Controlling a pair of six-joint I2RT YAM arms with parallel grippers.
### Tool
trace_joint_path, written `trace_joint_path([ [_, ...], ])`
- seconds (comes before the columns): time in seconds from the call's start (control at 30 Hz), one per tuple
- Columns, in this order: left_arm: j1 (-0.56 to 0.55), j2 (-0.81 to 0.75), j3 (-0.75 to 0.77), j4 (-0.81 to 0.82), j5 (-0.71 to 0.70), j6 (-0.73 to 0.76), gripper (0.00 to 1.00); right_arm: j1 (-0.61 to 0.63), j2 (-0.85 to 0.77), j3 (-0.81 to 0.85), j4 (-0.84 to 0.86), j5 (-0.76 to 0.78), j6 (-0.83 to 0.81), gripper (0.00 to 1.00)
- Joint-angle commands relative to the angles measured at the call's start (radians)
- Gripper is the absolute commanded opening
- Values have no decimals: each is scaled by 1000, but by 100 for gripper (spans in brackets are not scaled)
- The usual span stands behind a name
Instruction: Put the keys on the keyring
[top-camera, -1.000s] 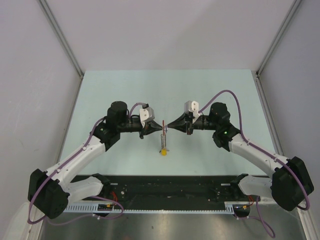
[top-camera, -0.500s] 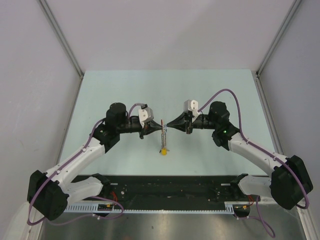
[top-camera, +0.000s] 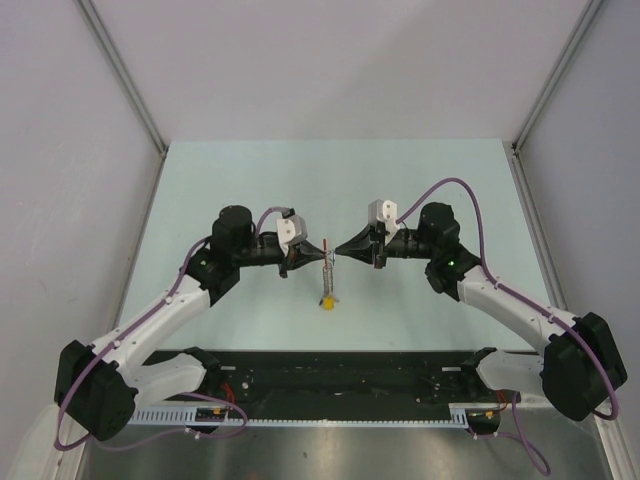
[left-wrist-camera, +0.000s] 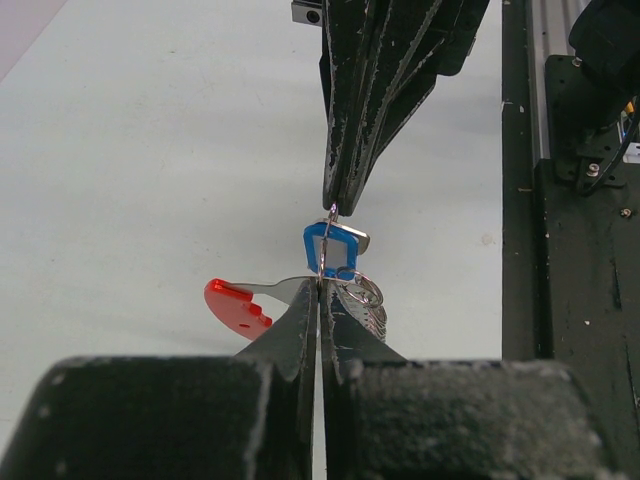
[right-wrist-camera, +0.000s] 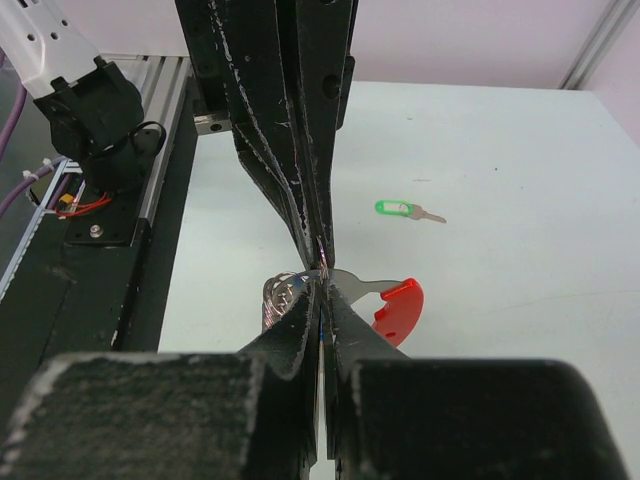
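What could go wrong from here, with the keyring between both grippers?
The left gripper and right gripper pinch the keyring with thin tips, jaws shut; it may slip and fall. The blue key hangs between the tips and may twist loose. The green key lies apart; fetching it means freeing one grip.

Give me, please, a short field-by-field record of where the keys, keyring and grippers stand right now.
left gripper: shut, tips on the keyring
right gripper: shut, tips just short of the left one's
blue key: at the keyring, between both tips
green key: loose on the table, away from the keyring
red piece: sticking out sideways from the keyring
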Motion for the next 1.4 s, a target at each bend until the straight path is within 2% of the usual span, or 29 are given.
trace_joint_path([
  [0.0,-5,-24,6,67,28,-8,0,-3,-21,36,6,-8,-10,0],
  [1.37,-5,-17,8,73,82,-8,0,21,14,36,45,-9,-4,0],
])
